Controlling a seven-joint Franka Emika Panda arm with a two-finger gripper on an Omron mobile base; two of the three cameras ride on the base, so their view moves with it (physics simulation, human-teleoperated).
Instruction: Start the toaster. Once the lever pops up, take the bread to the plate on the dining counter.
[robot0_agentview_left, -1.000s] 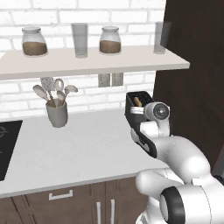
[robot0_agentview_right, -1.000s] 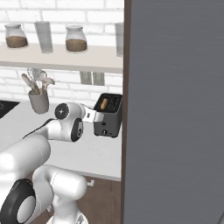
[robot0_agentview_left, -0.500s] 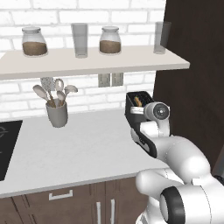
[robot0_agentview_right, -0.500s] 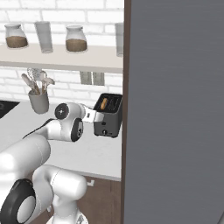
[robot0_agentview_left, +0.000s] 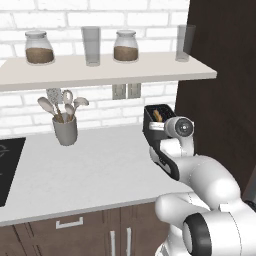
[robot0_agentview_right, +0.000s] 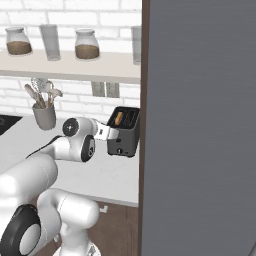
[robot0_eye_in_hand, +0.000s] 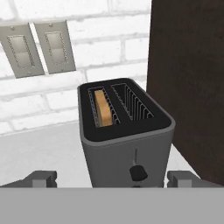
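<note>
1. Your two-finger gripper (robot0_eye_in_hand: 111, 178) is spread wide, holding nothing, just in front of the black box-shaped toaster (robot0_eye_in_hand: 124, 135).
2. The tan bread slice (robot0_eye_in_hand: 103, 108) stands in the toaster's left slot.
3. The toaster's black lever knob (robot0_eye_in_hand: 138, 173) sits low on its front.

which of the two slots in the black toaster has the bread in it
In the hand view, the left slot of the black box-shaped toaster holds the tan slice of bread; the right slot, nearer the dark cabinet panel, shows bare wire guides.

No readable text, label or sign anywhere
</note>
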